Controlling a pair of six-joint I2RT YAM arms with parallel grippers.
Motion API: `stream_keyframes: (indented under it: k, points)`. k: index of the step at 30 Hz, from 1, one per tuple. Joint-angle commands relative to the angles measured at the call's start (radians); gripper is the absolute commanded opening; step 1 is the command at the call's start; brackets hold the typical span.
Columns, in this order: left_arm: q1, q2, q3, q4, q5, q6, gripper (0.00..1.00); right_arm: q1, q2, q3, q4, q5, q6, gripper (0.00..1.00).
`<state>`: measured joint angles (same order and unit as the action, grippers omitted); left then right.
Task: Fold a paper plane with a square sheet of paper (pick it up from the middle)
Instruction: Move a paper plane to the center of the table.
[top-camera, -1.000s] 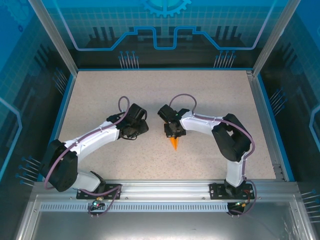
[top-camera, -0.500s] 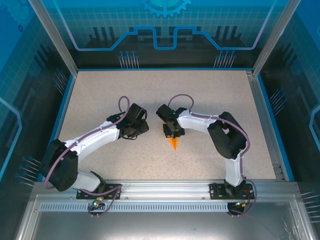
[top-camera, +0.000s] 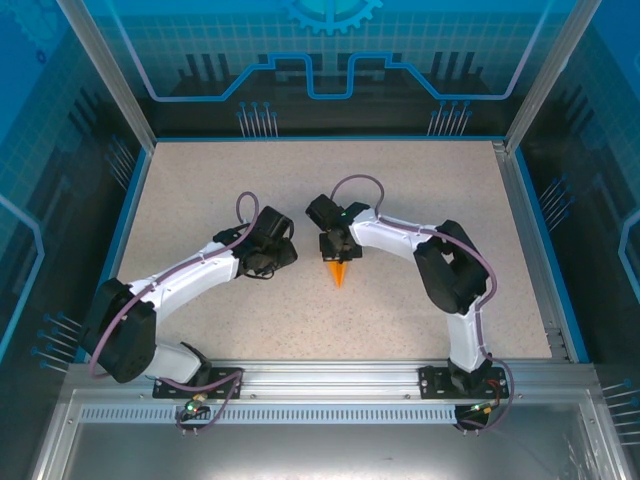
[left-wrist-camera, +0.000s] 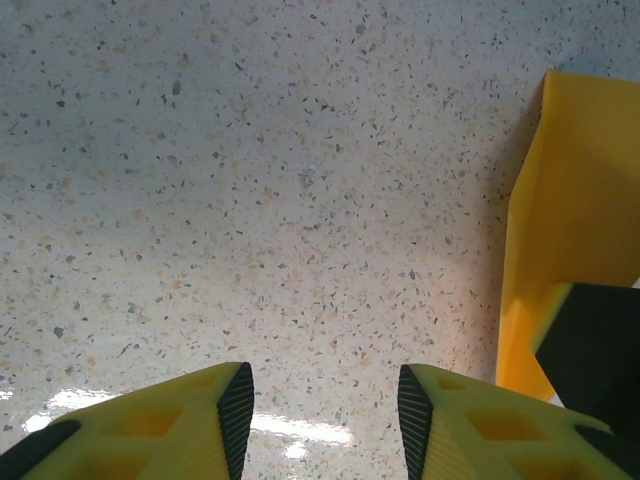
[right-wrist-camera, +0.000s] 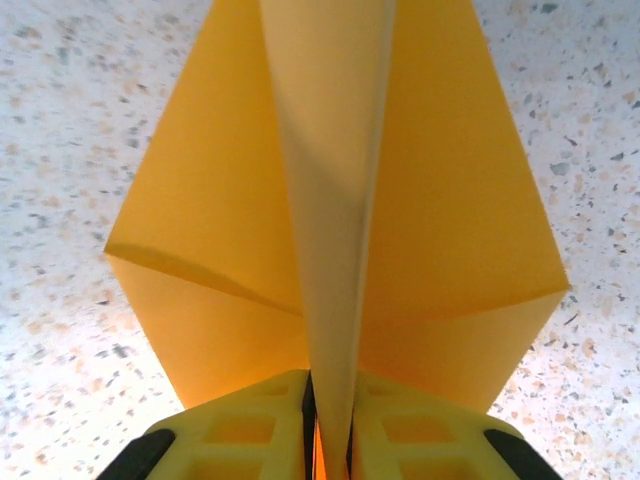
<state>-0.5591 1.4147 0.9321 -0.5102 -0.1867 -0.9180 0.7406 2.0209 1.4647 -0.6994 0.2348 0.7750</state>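
The paper plane (top-camera: 338, 273) is an orange-yellow dart with its tip pointing toward the near edge, mid-table. My right gripper (top-camera: 336, 252) is shut on its upright centre ridge. In the right wrist view the two wings (right-wrist-camera: 450, 200) spread to either side of the ridge, which runs down between the closed jaws of the right gripper (right-wrist-camera: 330, 425). My left gripper (top-camera: 284, 256) hangs just left of the plane, open and empty. In the left wrist view the left gripper (left-wrist-camera: 320, 400) frames bare table, with a wing of the plane (left-wrist-camera: 580, 200) at the right edge.
The speckled table (top-camera: 200, 190) is bounded by a blue rim and clear walls (top-camera: 130, 120). A metal rail (top-camera: 330, 375) with both arm bases runs along the near edge. Part of the right gripper's finger (left-wrist-camera: 600, 350) shows close to my left fingers.
The right arm has carried the plane a little left and farther back, its jaws closing slightly tighter on the ridge. The left arm has stayed still.
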Motion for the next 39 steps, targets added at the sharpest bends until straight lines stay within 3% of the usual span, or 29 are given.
stream_keyframes:
  k: [1, 15, 22, 32, 39]
  points:
    - [0.007, -0.017, -0.018, -0.001, 0.003, -0.009, 0.46, -0.01, 0.045, 0.013, -0.04, -0.004, 0.029, 0.17]
    - [0.014, -0.015, -0.02, -0.002, -0.001, -0.006, 0.46, -0.008, 0.157, -0.011, -0.049, -0.035, 0.026, 0.22]
    - [0.019, -0.02, -0.032, 0.001, -0.002, -0.009, 0.46, 0.003, 0.202, -0.05, -0.055, -0.017, 0.047, 0.33]
    - [0.018, -0.026, -0.031, 0.002, 0.001, -0.007, 0.46, 0.0, 0.155, 0.021, -0.086, -0.018, 0.02, 0.36]
    - [0.018, -0.032, -0.027, 0.001, -0.003, 0.0, 0.46, -0.001, 0.064, 0.079, -0.118, 0.011, -0.008, 0.43]
